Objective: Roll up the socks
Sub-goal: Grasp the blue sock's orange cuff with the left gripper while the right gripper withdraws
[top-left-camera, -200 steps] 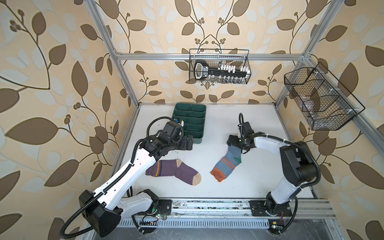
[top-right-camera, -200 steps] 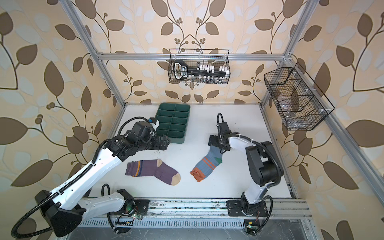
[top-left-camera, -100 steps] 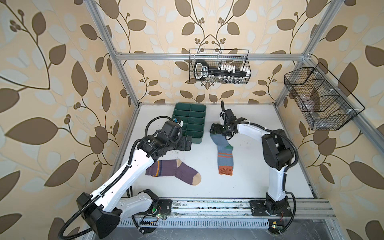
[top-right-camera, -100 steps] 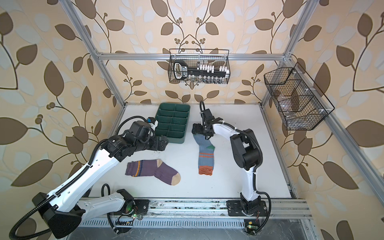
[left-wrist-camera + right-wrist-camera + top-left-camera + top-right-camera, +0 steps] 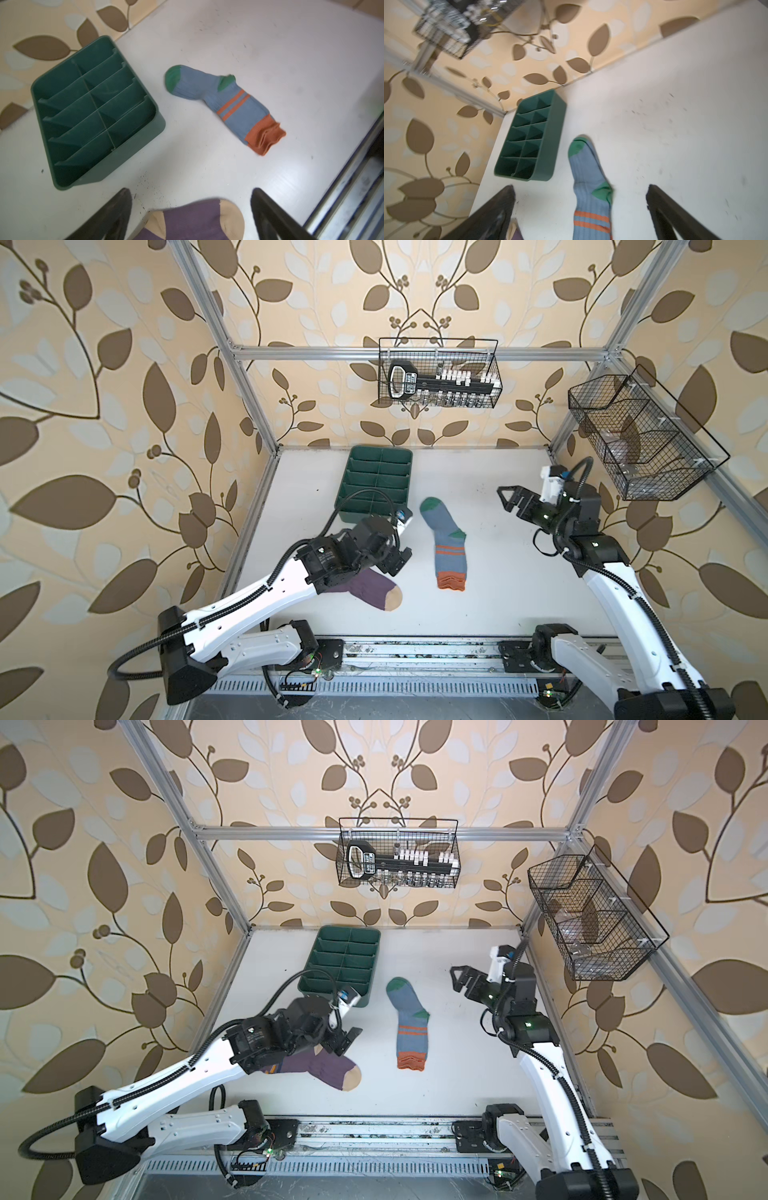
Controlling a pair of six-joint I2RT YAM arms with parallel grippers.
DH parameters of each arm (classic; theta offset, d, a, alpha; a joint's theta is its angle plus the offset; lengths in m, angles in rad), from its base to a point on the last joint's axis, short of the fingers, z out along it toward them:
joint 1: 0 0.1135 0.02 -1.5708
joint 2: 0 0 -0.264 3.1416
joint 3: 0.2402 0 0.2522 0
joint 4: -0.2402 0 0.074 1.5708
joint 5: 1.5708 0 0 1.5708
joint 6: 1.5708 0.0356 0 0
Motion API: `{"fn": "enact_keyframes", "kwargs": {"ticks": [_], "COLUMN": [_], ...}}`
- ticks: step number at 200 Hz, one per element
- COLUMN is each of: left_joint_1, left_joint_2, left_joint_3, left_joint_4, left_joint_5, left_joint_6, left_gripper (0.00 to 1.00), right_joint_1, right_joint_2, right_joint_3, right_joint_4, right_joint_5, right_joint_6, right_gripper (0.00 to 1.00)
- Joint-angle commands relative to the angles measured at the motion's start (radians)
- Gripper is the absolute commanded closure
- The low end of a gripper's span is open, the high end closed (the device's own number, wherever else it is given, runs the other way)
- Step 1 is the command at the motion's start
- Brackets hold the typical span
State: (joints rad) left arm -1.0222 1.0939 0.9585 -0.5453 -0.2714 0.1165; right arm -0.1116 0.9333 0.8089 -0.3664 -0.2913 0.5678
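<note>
The grey-blue sock (image 5: 448, 545) (image 5: 410, 1025) lies flat and straight mid-table, green toe toward the back, orange cuff toward the front; both wrist views show it (image 5: 228, 104) (image 5: 588, 176). Left of it lies the purple sock (image 5: 370, 589) (image 5: 322, 1067) with its tan toe, its cuff end hidden under my left arm. My left gripper (image 5: 400, 561) (image 5: 348, 1041) (image 5: 191, 194) hangs open well above the purple sock's foot (image 5: 191, 220), fingers on either side and apart from it. My right gripper (image 5: 509, 499) (image 5: 460, 979) (image 5: 580, 189) is open and empty, raised at the right rear, well clear of the grey-blue sock.
A green divided organizer (image 5: 376, 481) (image 5: 343, 965) (image 5: 95, 112) (image 5: 529, 141) stands at the back left, close to the grey-blue sock's toe. Wire baskets hang on the back wall (image 5: 438, 373) and the right wall (image 5: 640, 439). A metal rail (image 5: 415, 651) runs along the table's front.
My right gripper rose from the grey-blue sock's toe and pulled back to the right rear; the sock now lies straight. My left gripper moved forward and right, over the purple sock's foot.
</note>
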Motion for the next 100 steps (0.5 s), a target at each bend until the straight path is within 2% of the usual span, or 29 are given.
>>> {"fn": "enact_keyframes", "kwargs": {"ticks": [1, 31, 53, 64, 87, 100], "left_joint_1": [-0.112, -0.188, -0.202, -0.203, -0.203, -0.209], "left_joint_2": [0.079, 0.196, 0.237, 0.276, 0.455, 0.519], "left_joint_3": [-0.032, -0.013, -0.039, -0.038, 0.074, 0.109], "left_joint_4": [0.110, 0.165, 0.268, 0.287, 0.194, 0.178], "left_joint_5": [-0.146, -0.127, -0.051, -0.055, -0.120, -0.100], "left_joint_6": [0.180, 0.144, 0.112, 0.104, 0.144, 0.139], "left_gripper": [0.02, 0.01, 0.01, 0.01, 0.19, 0.22], "right_joint_1": [-0.146, -0.171, -0.174, -0.175, -0.175, -0.175], "right_joint_2": [-0.016, -0.040, -0.027, -0.021, -0.014, -0.007], "right_joint_3": [-0.108, -0.186, -0.173, -0.165, -0.151, -0.149], "right_joint_4": [-0.079, -0.005, -0.028, -0.034, -0.031, -0.024], "right_joint_5": [-0.127, -0.157, -0.138, -0.138, -0.134, -0.131], "right_joint_6": [0.102, 0.145, 0.123, 0.116, 0.110, 0.110], "right_gripper": [0.02, 0.04, 0.04, 0.04, 0.03, 0.04]}}
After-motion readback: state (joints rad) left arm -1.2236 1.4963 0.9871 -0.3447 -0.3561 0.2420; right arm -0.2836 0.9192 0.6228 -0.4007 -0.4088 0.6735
